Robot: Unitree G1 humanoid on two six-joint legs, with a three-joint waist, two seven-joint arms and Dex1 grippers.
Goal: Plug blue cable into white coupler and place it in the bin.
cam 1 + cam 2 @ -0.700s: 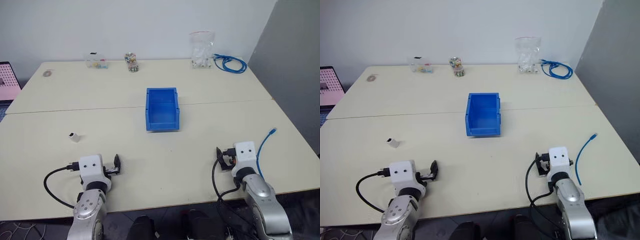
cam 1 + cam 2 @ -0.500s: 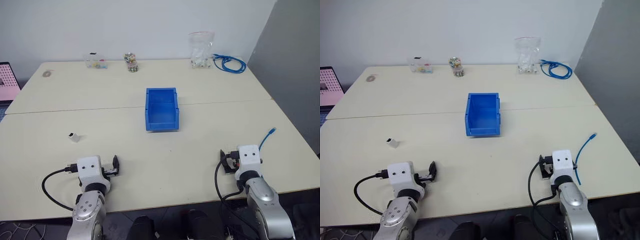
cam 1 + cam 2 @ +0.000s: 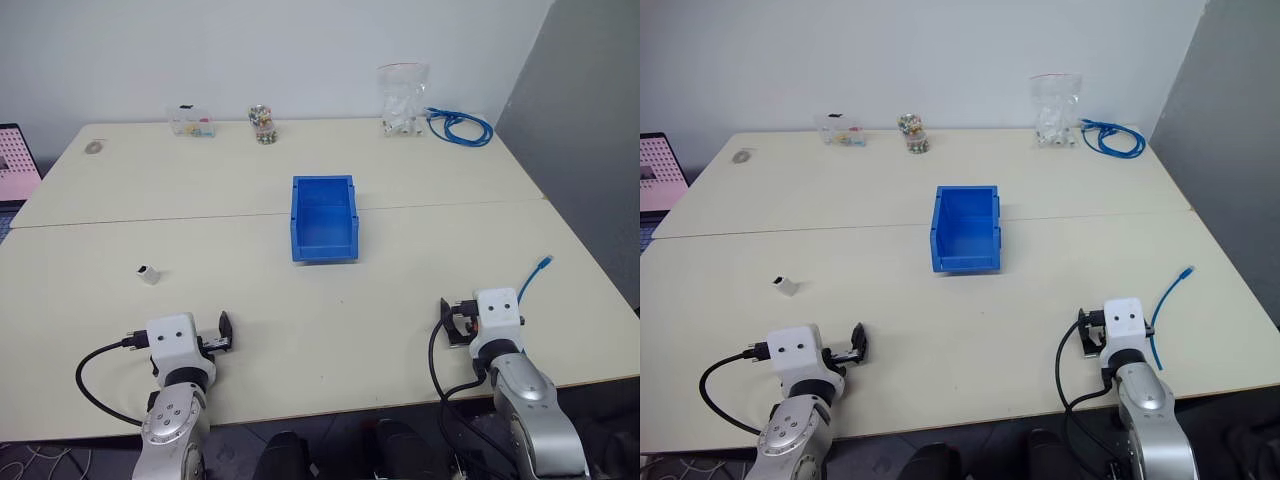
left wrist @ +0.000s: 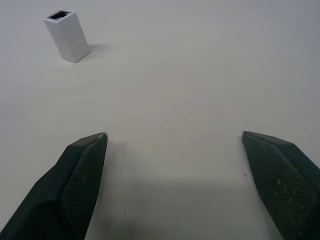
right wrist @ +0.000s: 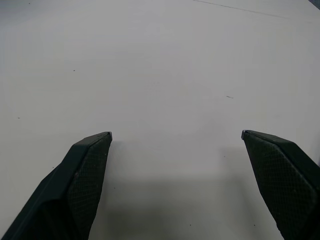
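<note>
The blue cable (image 3: 528, 283) lies on the table at the near right, its clear plug pointing away from me. My right gripper (image 5: 176, 134) hovers open just left of it, with bare table between its fingers. The white coupler (image 3: 149, 272) stands on end at the near left; it also shows in the left wrist view as the coupler (image 4: 67, 43), dark opening up. My left gripper (image 4: 175, 135) is open and empty, nearer to me than the coupler and slightly to its right. The blue bin (image 3: 297, 220) sits at the table's middle, lower lip toward me, nothing in it.
Along the far edge stand a clear plastic bag (image 3: 403, 98), a coiled bundle of blue cable (image 3: 460, 127), a small jar (image 3: 263, 124) and a clear box (image 3: 192, 121). A small disc (image 3: 94, 147) lies at the far left. A seam crosses the table under the bin.
Left gripper has drifted a little left and back toward the near edge. Right gripper has shifted slightly right, closer to the blue cable. Both stay open.
</note>
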